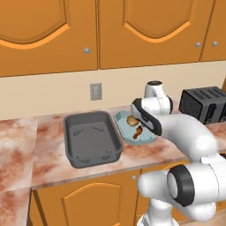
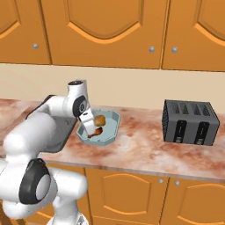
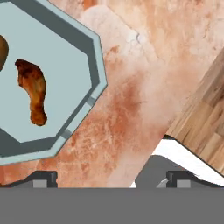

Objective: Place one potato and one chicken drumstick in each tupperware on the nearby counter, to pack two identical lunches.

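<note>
Hovering released and empty over the pale teal-blue octagonal tupperware [image 1: 136,129], the end effector [image 3: 109,177] should lift straight clear. That container holds one golden-brown potato [image 1: 131,119] and one reddish-brown chicken drumstick [image 3: 33,90]; the dark grey rectangular tray [image 1: 91,137] beside it on the pinkish marble tabletop [image 2: 145,145] awaits its pair.

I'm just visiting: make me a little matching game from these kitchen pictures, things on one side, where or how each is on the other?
Things:
1. chicken drumstick
2. dark grey tray
3. toaster
4. gripper

Places or states:
A. black, on the counter at the far right
B. nothing in it, left of the teal container
C. jaws wide open, holding nothing
D. lying in the teal container next to a potato

Pairs: 1-D, 2-B, 3-A, 4-C
</note>
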